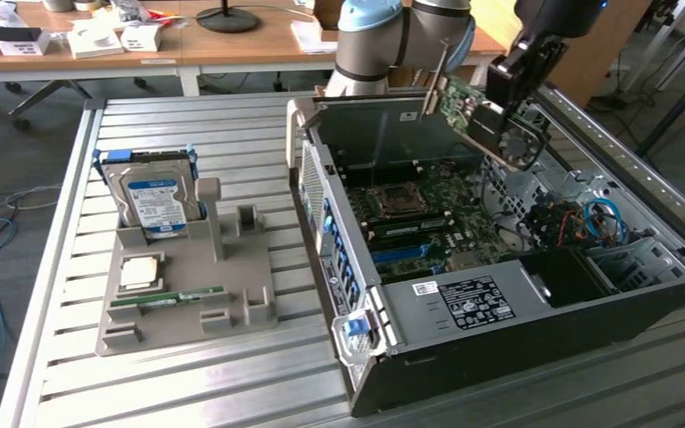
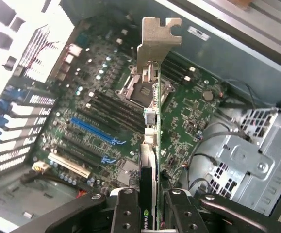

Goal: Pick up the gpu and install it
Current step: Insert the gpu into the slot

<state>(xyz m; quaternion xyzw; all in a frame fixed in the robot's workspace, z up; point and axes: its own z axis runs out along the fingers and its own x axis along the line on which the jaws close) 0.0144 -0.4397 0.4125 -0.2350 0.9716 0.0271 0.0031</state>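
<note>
Silver-bracketed gpu sits edge-on in the claw, which is clamped on it. The card juts ahead of the claw, with the motherboard below. Step judged: carry-in, card not yet seated. Seating calls for squaring its edge over the blue slot.

Soft even room light; white glare on case wall

A lab: slatted metal workbench, opened computer case, cluttered desks behind.
</note>
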